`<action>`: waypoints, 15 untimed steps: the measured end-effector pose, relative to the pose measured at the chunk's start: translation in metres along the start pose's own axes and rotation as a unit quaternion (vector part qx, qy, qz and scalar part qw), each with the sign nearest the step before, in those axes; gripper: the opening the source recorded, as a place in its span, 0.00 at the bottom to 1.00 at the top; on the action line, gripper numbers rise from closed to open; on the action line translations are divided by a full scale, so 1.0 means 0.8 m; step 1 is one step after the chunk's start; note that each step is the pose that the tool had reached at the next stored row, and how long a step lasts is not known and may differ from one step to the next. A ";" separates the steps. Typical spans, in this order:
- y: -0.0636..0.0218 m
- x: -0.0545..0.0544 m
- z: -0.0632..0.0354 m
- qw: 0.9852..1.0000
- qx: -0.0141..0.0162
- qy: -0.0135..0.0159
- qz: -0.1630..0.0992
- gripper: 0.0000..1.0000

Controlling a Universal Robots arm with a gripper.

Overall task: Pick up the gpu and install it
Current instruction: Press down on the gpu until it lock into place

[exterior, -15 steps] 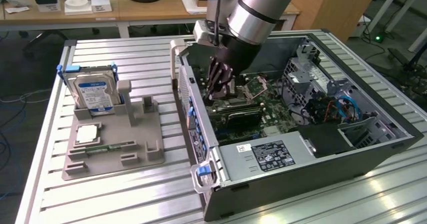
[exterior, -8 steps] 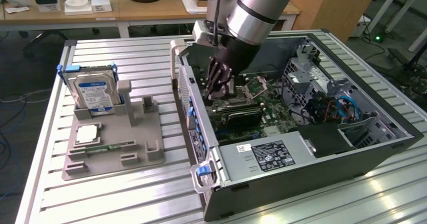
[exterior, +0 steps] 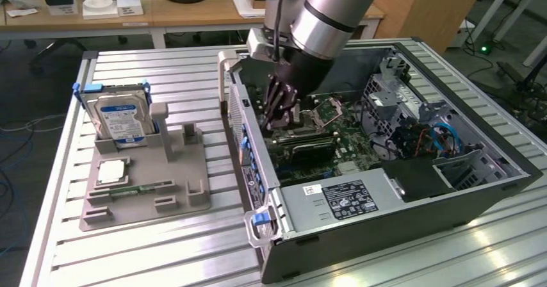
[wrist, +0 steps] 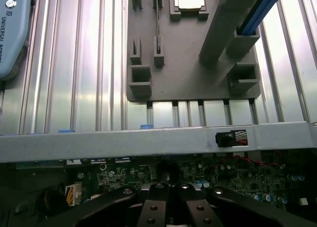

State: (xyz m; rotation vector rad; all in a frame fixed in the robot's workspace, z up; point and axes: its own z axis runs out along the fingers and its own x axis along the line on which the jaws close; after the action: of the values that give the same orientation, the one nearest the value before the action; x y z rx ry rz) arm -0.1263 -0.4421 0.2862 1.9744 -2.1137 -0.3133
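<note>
The gpu (exterior: 306,149) is a dark flat card standing low over the green motherboard (exterior: 346,139), inside the open computer case (exterior: 478,191). My gripper (exterior: 275,125) reaches down into the case beside the rear wall. Its black fingers are shut, and their tips are clear of the card. In the wrist view the shut fingers (wrist: 151,207) hang over the motherboard (wrist: 237,172), just inside the case's metal wall (wrist: 148,140). The card itself is hidden there.
To the exterior view's left, a grey parts holder (exterior: 184,184) on the slatted table carries an upright hard drive (exterior: 120,117), a processor chip (exterior: 111,170) and a memory stick (exterior: 132,189). The power supply (exterior: 346,200) and cables (exterior: 444,139) crowd the case.
</note>
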 end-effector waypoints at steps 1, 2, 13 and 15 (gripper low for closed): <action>0.000 0.001 0.000 1.000 0.000 0.000 0.000 0.11; 0.000 0.002 0.000 1.000 0.000 0.000 0.000 0.11; 0.001 0.001 0.003 1.000 0.000 0.000 0.000 0.11; 0.000 0.000 0.006 1.000 0.000 0.000 0.000 0.11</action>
State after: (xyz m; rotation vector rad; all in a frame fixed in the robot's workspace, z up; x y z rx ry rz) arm -0.1279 -0.4424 0.2819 1.9743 -2.1136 -0.3135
